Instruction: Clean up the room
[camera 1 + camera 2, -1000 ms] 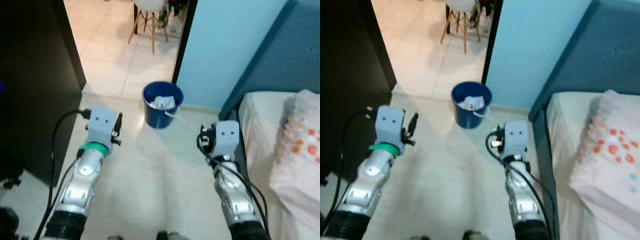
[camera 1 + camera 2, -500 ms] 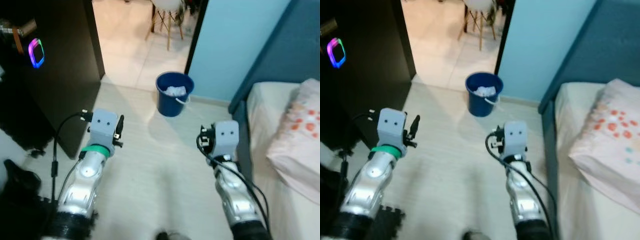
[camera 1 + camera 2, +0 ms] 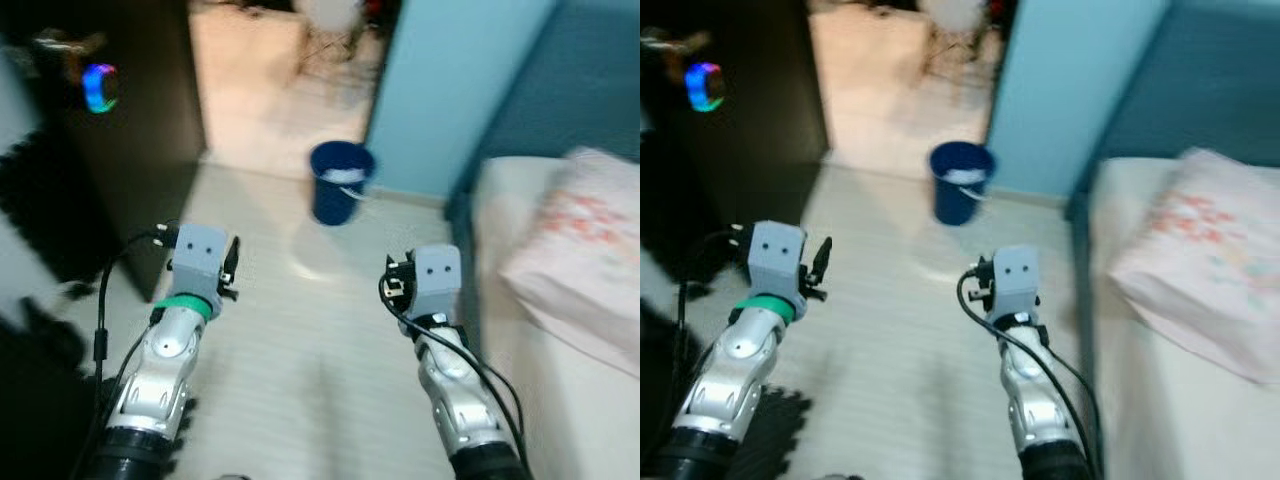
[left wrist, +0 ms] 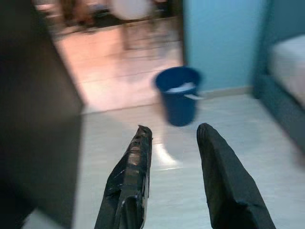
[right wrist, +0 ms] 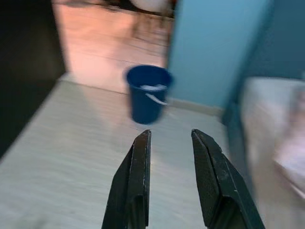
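Bucket [image 3: 341, 181] of blue plastic, white scraps inside, stands on the pale floor [image 3: 290, 350] by the light-blue wall. My left tool [image 4: 174, 136] and right tool [image 5: 170, 138] hover released, holding nothing.

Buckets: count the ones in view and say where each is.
1. The blue bucket stands on the floor beside the light blue wall, near the doorway, ahead of both arms. Others may be hidden behind the dark door.

no readable text
the blurred views carry no legible words, labels, brands, numbers or signs anywhere
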`<state>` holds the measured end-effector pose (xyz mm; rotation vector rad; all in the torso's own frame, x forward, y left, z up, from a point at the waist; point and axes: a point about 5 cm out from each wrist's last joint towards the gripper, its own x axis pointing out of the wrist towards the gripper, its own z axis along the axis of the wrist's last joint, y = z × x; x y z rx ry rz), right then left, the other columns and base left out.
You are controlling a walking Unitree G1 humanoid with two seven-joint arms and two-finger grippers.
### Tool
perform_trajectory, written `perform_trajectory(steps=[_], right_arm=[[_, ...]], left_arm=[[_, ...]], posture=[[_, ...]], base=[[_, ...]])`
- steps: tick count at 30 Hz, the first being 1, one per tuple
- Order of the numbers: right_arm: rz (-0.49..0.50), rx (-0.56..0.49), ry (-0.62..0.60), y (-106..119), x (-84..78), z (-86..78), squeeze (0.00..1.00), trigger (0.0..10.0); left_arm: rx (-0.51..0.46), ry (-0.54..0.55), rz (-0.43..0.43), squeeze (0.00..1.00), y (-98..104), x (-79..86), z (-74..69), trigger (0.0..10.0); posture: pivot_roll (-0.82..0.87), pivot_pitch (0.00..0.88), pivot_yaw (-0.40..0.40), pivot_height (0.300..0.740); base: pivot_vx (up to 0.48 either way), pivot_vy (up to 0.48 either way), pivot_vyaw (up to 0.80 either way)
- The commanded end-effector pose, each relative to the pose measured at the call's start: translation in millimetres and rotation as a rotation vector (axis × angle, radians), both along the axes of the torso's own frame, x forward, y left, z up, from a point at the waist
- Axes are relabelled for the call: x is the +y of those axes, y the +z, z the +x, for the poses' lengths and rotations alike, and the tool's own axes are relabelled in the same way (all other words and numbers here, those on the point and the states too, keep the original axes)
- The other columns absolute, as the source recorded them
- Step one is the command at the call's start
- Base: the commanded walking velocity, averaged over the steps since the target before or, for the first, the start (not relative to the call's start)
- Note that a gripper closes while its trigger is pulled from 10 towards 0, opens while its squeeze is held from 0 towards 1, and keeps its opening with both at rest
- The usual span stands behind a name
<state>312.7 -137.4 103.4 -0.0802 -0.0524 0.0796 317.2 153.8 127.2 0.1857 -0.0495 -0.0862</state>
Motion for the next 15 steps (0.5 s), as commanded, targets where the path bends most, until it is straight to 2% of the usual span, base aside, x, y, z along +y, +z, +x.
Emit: perform_trajectory(steps=[1,15], right_arm=[[-0.002,0.032,-0.011,-7.0,-3.3,-2.4,0.0,10.0],[0.001,0.035,-0.021,-7.3,-4.6,-1.8,0.0,10.0]], left_arm=[[0.023,0.0,-0.001,0.0,-3.3,-1.9,0.3,10.0],[0.025,0.001,-0.003,0.0,-1.7,-2.3,2.5,10.0]], posture=[[0.02,0.034,0.027,0.74],[0.02,0.037,0.032,0.74]], base=[[0.0,0.0,-0.8],[0.0,0.0,-0.8]])
